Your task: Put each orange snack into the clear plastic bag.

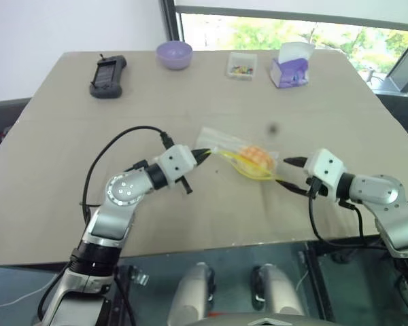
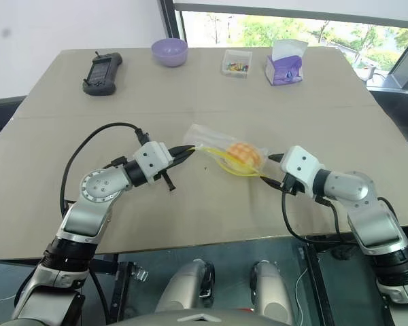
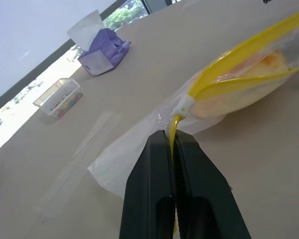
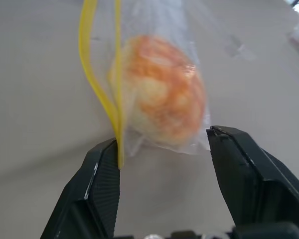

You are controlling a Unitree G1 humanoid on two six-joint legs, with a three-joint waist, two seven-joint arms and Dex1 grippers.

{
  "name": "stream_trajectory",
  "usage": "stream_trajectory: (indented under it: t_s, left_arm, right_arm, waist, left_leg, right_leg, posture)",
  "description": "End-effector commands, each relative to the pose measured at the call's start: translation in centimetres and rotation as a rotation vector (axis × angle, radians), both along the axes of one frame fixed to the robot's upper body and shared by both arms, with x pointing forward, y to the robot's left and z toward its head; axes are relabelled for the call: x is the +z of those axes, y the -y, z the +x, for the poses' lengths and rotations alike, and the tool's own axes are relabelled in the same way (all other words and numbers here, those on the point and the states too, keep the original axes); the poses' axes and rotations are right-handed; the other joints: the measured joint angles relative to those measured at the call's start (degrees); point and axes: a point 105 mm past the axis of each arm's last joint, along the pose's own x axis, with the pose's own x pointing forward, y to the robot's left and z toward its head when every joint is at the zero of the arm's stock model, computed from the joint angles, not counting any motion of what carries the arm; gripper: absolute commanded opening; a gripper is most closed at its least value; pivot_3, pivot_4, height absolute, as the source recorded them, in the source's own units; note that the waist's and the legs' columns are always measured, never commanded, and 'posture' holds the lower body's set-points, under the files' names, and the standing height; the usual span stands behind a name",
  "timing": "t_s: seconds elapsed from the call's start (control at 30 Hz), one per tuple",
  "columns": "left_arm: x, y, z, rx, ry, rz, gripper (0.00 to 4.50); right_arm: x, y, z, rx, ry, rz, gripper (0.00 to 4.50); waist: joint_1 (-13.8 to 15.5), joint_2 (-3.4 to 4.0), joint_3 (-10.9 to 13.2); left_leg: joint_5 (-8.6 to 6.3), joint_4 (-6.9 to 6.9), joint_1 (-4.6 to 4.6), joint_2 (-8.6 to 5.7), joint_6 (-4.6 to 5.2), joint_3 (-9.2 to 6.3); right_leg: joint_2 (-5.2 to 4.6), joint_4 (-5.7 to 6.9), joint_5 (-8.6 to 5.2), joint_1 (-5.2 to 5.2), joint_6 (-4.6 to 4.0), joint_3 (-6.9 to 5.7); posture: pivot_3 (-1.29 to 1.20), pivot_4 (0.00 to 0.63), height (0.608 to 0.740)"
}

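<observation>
Your counter (image 1: 68, 170) carries the clear bag (image 1: 221, 146) between your two hands. Your left hand (image 3: 172, 149) is pinching the bag's yellow zipper strip at its end. Your right hand (image 4: 162, 149) stands spread, one finger touching the strip's other end. The bun (image 4: 159, 89) sits inside the bag, just ahead of it.

The orange snack (image 2: 244, 154) lies in the clear plastic bag (image 2: 221, 147) on the table (image 2: 190, 210).

A beige table (image 1: 68, 190) stands before a white wall (image 1: 54, 27) and a daylit window (image 1: 292, 30) showing greenery.
</observation>
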Motion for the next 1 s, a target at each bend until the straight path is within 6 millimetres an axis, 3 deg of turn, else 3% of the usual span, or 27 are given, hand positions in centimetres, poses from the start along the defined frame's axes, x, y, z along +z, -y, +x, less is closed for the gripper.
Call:
stream_trajectory:
  t_s: [0.03,0.23,0.4,0.57,0.67,1.0]
  left_arm:
    - [1.2,0.4,0.6,0.022,0.055,0.009,0.00]
    - [2.0,1.4,0.8,-0.014,0.031,0.010,0.00]
    - [3.1,2.0,0.7,-0.033,0.019,-0.012,0.00]
    - [3.8,2.3,0.3,-0.036,0.031,-0.014,0.00]
    - [4.1,2.4,0.1,-0.035,0.039,-0.016,0.00]
    - [4.5,2.2,-0.3,-0.068,0.107,-0.032,0.00]
  right_arm:
    - [4.7,-2.3,-0.6,0.090,0.136,0.107,2.76]
    - [6.8,-8.4,-1.0,0.274,0.245,0.058,2.76]
    - [6.8,-11.0,-0.1,0.315,0.268,0.033,2.76]
    - [6.5,-12.8,0.6,0.338,0.285,0.021,2.76]
    - [6.1,-13.5,0.9,0.347,0.307,0.001,1.95]
    - [5.9,-13.7,2.0,0.327,0.408,-0.069,1.95]
  waist:
    - [-0.1,0.00,0.0]
    - [-0.2,0.00,0.0]
    - [0.0,0.00,0.0]
    - [-0.1,0.00,0.0]
    - [-0.2,0.00,0.0]
    - [-0.2,0.01,0.0]
  left_leg:
    - [0.00,0.00,-0.01,0.00,0.00,0.00]
    - [0.00,0.00,0.04,0.07,0.00,-0.03]
    - [0.01,0.02,-0.02,0.04,0.00,-0.03]
    - [0.01,0.03,-0.05,0.01,-0.01,0.02]
    - [0.02,0.02,-0.03,0.03,-0.03,0.00]
    - [0.05,0.02,-0.03,0.04,-0.08,0.00]
  right_leg:
    - [0.01,-0.01,0.00,0.00,0.00,0.00]
    - [0.15,0.04,-0.10,-0.01,0.17,-0.01]
    - [0.12,0.04,-0.03,-0.02,0.05,-0.01]
    - [0.09,-0.01,0.06,-0.02,0.11,0.01]
    - [0.14,0.01,0.11,-0.03,0.21,0.00]
    - [0.14,0.02,0.10,-0.03,0.17,0.00]
  posture:
    - [0.00,0.150,0.740]
    - [0.00,0.150,0.740]
    - [0.00,0.150,0.740]
    - [0.00,0.150,0.740]
    - [0.00,0.150,0.740]
    - [0.00,0.150,0.740]
